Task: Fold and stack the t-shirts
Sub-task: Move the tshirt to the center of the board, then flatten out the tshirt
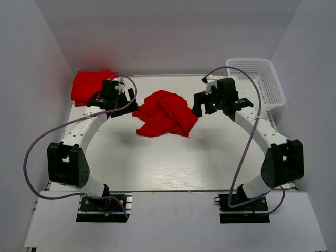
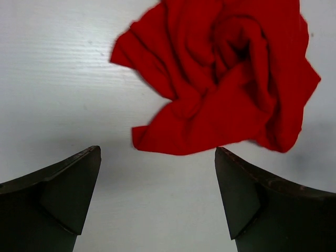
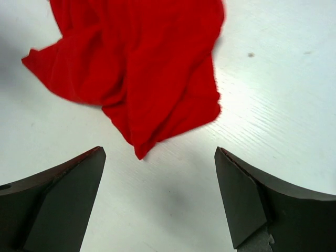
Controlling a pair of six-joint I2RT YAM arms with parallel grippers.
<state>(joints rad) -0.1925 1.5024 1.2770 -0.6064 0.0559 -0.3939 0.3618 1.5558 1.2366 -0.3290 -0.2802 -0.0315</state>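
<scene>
Table: white with a faint grain; both arms reach away from its near edge.
Left gripper: jaws wide apart with nothing between them. It hangs above the table just left of the crumpled shirt, whose edge lies just past the fingertips in the wrist view.
Right gripper: jaws wide apart, gripping nothing. It hangs just right of the same shirt, and a pointed corner of cloth lies on the table ahead of the fingers.
Crumpled shirt: bright red, bunched in a twisted heap at the middle of the table, between the two grippers and held by neither.
Folded shirt: red, lying flat at the far left corner behind the left gripper, well apart from the heap.
Basket: white mesh, at the far right corner beyond the right arm.
</scene>
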